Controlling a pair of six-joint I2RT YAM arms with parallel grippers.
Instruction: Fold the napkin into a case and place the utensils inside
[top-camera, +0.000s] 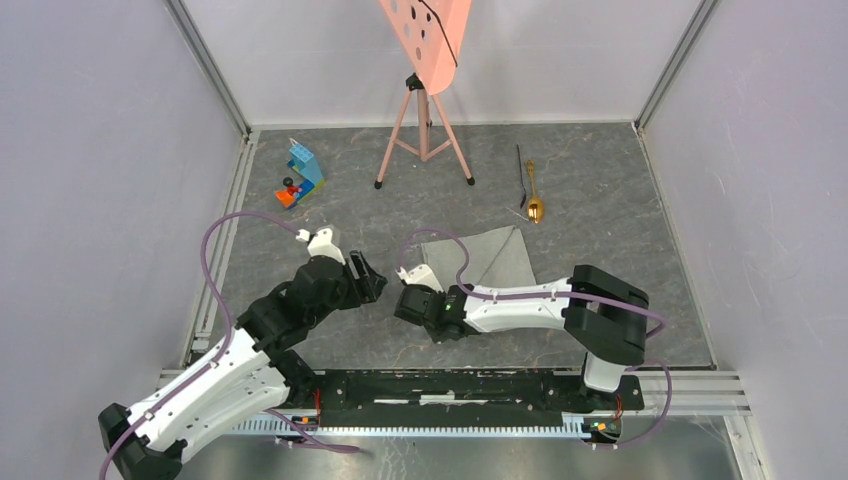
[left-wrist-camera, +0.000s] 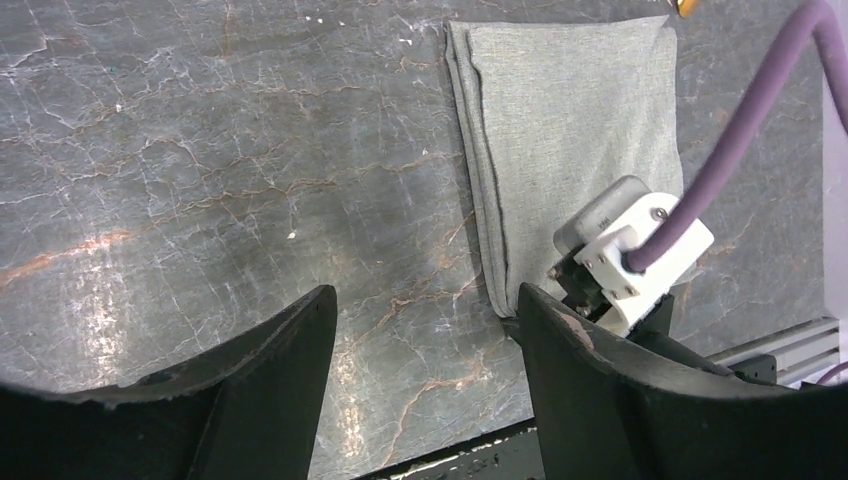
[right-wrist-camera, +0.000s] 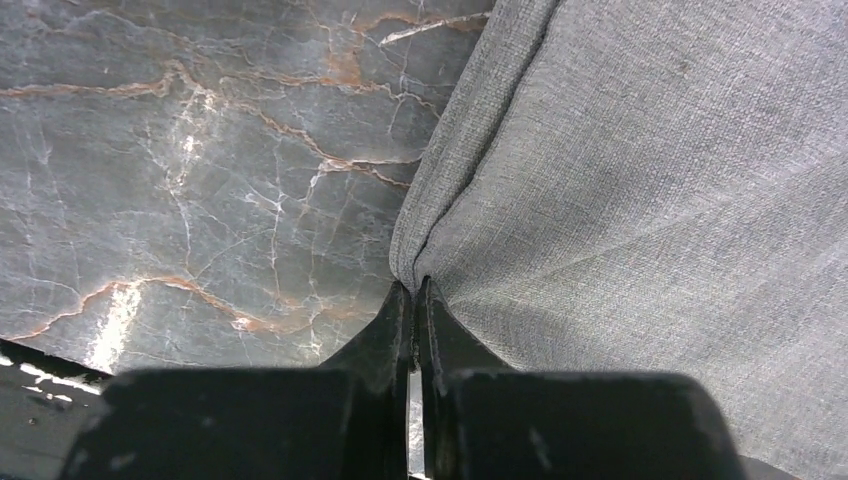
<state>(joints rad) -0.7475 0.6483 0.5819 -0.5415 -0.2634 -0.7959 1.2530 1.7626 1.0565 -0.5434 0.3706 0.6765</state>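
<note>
The light-grey napkin (top-camera: 490, 255) lies folded in layers on the marble table; it also shows in the left wrist view (left-wrist-camera: 575, 130) and the right wrist view (right-wrist-camera: 640, 180). My right gripper (right-wrist-camera: 413, 292) is shut on the napkin's near-left corner, and in the top view (top-camera: 408, 298) it sits at that corner. My left gripper (top-camera: 370, 275) is open and empty just left of the corner, its right finger (left-wrist-camera: 560, 350) close beside the right gripper. The gold spoon (top-camera: 534, 205) and the thin black utensil (top-camera: 521, 175) lie side by side beyond the napkin.
A pink perforated board on a tripod (top-camera: 425, 40) stands at the back centre. Blue and red toy blocks (top-camera: 300, 175) sit at the back left. Grey walls enclose the table on three sides. The right arm's purple cable (left-wrist-camera: 740, 140) arcs over the napkin.
</note>
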